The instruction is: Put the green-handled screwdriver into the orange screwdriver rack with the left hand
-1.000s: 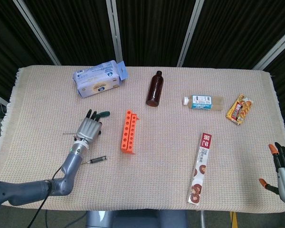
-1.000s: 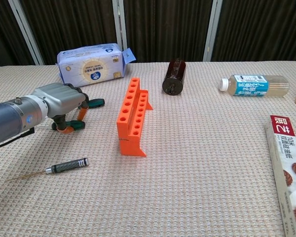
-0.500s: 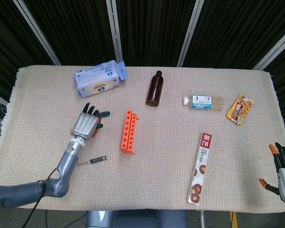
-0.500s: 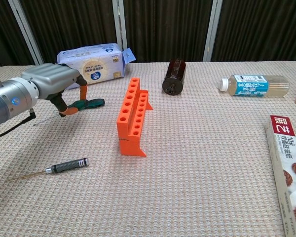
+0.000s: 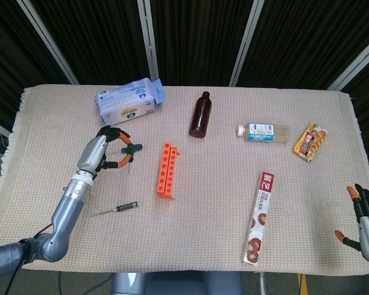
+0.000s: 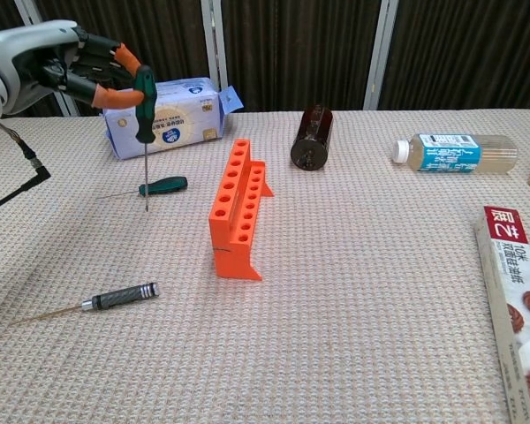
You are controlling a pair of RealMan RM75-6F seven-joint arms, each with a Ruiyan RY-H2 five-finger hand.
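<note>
Left hand (image 6: 66,66) raised above the woven table cloth (image 6: 353,291), fingers curled around green-handled screwdriver (image 6: 145,110), thin shaft pointing down, ridged orange screwdriver rack (image 6: 237,209) beside, right hand (image 5: 366,222) fingers spread, empty

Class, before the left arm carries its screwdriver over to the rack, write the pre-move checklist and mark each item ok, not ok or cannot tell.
1. Left robot hand grips green-handled screwdriver: ok.
2. Shaft points down: ok.
3. Tip is off the cloth: ok.
4. Orange screwdriver rack stands upright, holes free: ok.
5. Tip is over a rack hole: not ok, left of it.
6. Right robot hand stays away from the rack: ok.
</note>
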